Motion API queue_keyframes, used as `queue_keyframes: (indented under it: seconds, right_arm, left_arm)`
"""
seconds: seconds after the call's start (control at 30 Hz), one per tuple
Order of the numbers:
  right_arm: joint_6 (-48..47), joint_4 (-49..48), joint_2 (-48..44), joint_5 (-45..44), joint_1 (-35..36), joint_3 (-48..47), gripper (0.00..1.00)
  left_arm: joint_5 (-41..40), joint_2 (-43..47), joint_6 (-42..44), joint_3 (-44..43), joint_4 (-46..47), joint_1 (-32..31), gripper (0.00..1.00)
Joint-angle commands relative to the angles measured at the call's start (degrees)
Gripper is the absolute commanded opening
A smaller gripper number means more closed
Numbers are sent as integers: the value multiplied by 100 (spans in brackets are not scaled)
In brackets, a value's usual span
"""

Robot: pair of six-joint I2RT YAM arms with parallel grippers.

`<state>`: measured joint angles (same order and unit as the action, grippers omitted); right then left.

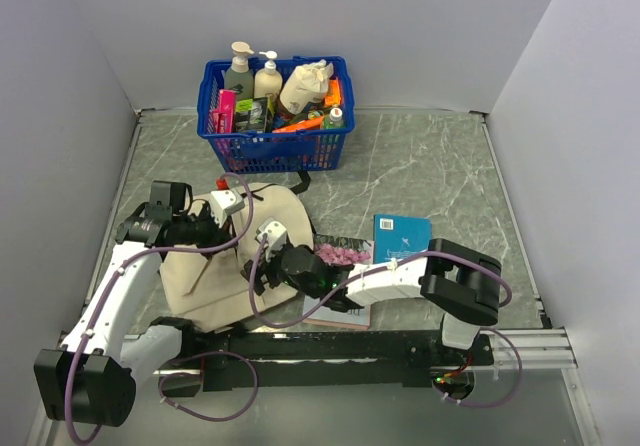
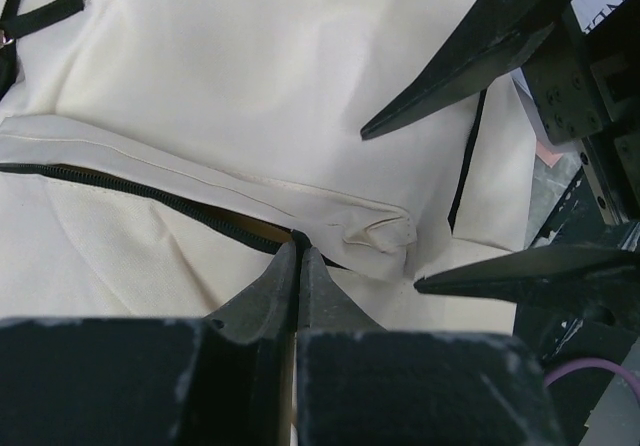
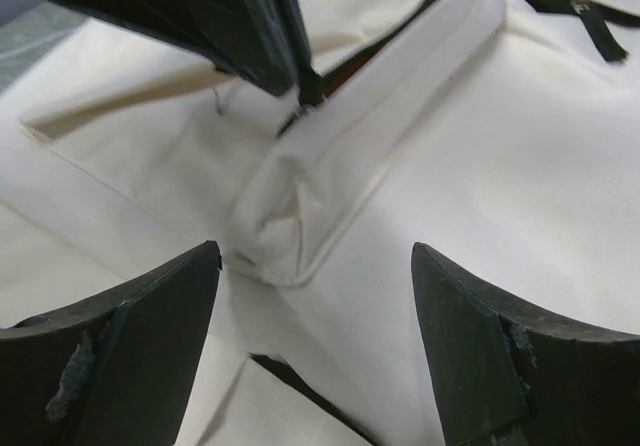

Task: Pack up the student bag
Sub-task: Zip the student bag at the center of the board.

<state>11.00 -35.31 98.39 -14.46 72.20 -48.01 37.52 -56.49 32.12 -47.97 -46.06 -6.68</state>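
The student bag is a beige fabric backpack lying flat on the table in front of the left arm. Its black zipper runs under a fabric flap and is partly open. My left gripper is shut on the black zipper pull at the end of the flap; it shows in the top view over the bag. My right gripper is open and empty, its fingers astride the flap's rounded end, just above the cloth. Its fingers also show in the left wrist view.
A blue plastic basket full of bottles and packets stands at the back. A blue book and a book with pink flowers lie right of the bag under the right arm. Black strap ends lie on the bag.
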Motion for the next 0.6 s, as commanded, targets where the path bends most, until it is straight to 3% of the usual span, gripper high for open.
queue_keyframes:
  seconds: [0.0,0.4,0.5,0.57]
  right_arm:
    - [-81,-319,101,312,31,-349,83]
    - [-54,-20,585,470,-31,-639,76]
    - [-72,24,638,470,-31,-692,71]
    - [-72,50,664,523,-31,-719,63]
  left_arm:
    - [309,42,75,-152,45,-9,1]
    - [1,217,479,138,-166,-9,1]
    - [-16,252,488,200,-236,-9,1]
    - [-8,261,488,174,-263,-9,1]
